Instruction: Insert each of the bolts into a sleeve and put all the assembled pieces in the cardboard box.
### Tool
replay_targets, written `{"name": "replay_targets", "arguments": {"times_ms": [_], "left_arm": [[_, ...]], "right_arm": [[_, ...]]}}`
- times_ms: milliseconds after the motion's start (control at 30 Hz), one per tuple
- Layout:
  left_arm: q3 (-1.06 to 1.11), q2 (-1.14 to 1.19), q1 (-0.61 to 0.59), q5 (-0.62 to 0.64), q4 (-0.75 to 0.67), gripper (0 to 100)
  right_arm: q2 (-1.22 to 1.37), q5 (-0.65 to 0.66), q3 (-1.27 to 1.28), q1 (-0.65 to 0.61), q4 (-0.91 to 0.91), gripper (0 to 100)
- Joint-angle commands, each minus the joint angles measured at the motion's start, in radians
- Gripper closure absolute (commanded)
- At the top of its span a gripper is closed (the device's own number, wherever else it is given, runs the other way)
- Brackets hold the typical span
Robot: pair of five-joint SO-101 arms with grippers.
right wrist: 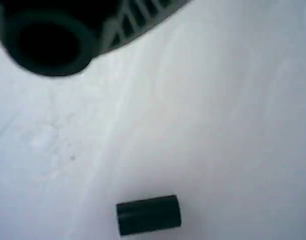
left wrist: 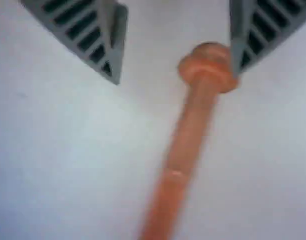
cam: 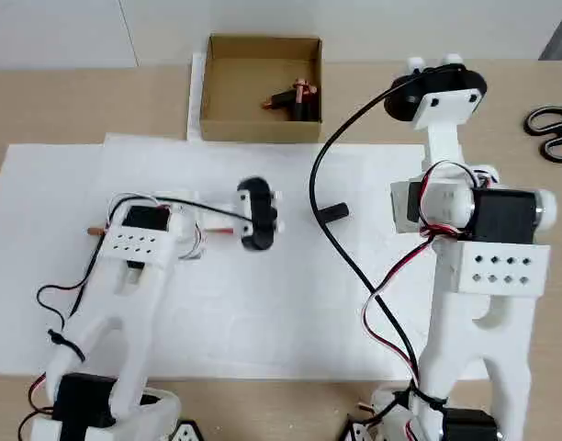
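The left gripper [left wrist: 175, 72] is hanging spread open just over the white paper sheet [cam: 263, 312], well out from the front of the cardboard box [cam: 263, 39] and off toward its left corner. Its two ribbed fingers [left wrist: 88, 40] are straddling the head end of a copper-coloured bolt [left wrist: 188, 150], which is lying flat on the sheet. One finger is sitting right beside the bolt's head while the other is standing clear of it, so nothing is being squeezed. The right gripper [cam: 434, 64] is hovering well off to the right of the box and in front of it, over the white sheet. It is gripping a black sleeve [right wrist: 43, 45], which is showing its open bore end-on in the right wrist view and is tucked against a ribbed finger [right wrist: 138, 20]. A second black sleeve [cam: 333, 213] is lying on its side on the sheet, out in front of the box's right front corner and apart from both grippers. Inside the box, the assembled pieces [cam: 295, 96], black sleeves with copper bolts through them, are resting close to its right wall. A pair of scissors [cam: 552, 129] is lying on the table far off to the right of the box.
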Motion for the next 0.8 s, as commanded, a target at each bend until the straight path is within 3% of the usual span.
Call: {"name": "replay_targets", "arguments": {"times_ms": [0,200,300,433,567,767], "left_arm": [[-0.166,-0.069,0.002,0.236,0.107,86],[-0.338,-0.219,0.008,0.890,0.318,86],[-0.357,-0.298,0.034,1.126,0.408,86],[-0.272,-0.371,0.052,1.275,0.483,86],[-0.127,-0.384,0.060,1.307,0.399,86],[-0.222,-0.173,0.032,1.654,0.390,86]], "right_arm": [[-0.041,0.009,-0.003,0.005,0.001,99.5],[-0.041,0.009,-0.003,0.004,0.001,99.5],[-0.041,0.009,-0.003,0.002,0.001,99.5],[-0.041,0.008,-0.003,0.002,0.001,99.5],[-0.041,0.006,-0.003,0.002,0.001,99.5],[-0.041,0.003,-0.003,0.002,0.001,99.5]]}}
